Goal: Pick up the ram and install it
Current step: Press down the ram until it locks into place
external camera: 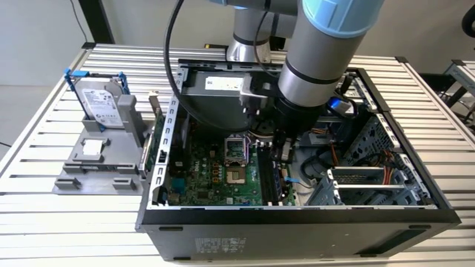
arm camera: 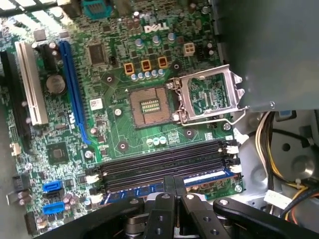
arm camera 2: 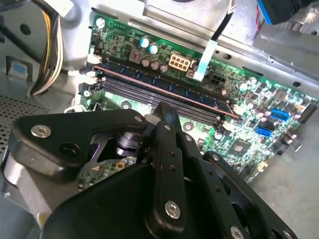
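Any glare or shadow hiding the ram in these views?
Exterior view: the case interior is dimmer than the bright table, and the ram is dark beneath the arm. Second wrist view: board evenly lit, ram readable, no glare. First wrist view: one corner washed out white, dark claw crossing the ram.

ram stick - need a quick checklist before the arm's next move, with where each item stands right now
1. Ram in a slot: the ram lies along the slot nearest the gripper in the first wrist view: ok.
2. Ram pressed fully home: the white latches at the slot ends do not show whether they have closed: cannot tell.
3. Gripper lined up: in the second wrist view its fingertips are over the dark slots, short of the ram: not yet.
4. Neighbouring slots free: the three dark slots beside the ram hold nothing: ok.
5. Cables out of the way: a white-tipped cable hangs close by the ram in the second wrist view; contact cannot be judged: cannot tell.
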Robot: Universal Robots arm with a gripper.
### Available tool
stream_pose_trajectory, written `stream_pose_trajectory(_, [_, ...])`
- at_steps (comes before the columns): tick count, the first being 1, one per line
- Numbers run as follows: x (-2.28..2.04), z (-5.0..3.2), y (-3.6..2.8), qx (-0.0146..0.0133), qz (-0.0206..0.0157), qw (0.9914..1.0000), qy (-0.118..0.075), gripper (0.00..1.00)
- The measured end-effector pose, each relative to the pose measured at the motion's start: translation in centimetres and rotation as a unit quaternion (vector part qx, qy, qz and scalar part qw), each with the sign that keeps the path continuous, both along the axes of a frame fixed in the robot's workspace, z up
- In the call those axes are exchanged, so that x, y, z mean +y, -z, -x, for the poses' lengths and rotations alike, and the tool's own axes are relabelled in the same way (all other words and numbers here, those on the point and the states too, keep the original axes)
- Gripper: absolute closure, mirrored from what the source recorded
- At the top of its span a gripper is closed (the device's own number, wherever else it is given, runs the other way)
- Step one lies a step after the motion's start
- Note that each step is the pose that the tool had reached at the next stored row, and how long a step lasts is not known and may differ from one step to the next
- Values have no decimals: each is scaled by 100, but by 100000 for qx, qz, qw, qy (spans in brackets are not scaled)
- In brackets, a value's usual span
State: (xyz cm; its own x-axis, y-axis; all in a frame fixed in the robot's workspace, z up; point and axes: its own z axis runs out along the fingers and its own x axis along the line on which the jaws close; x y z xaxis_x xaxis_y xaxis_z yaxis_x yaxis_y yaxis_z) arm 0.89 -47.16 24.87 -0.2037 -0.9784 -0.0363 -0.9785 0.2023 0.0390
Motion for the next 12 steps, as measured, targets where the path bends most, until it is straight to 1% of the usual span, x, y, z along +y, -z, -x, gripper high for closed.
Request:
stream_pose_trajectory(3, [0,-6,0,-3,-5,99984,-1778,100])
stream_pose_trajectory(6, [0,-18,1,-4,-12,99939,-3488,100])
stream_pose_trajectory(8, [0,-27,1,-2,-9,99893,-4620,100])
stream_pose_trajectory(12, [0,-49,0,-2,-3,99768,-6810,100])
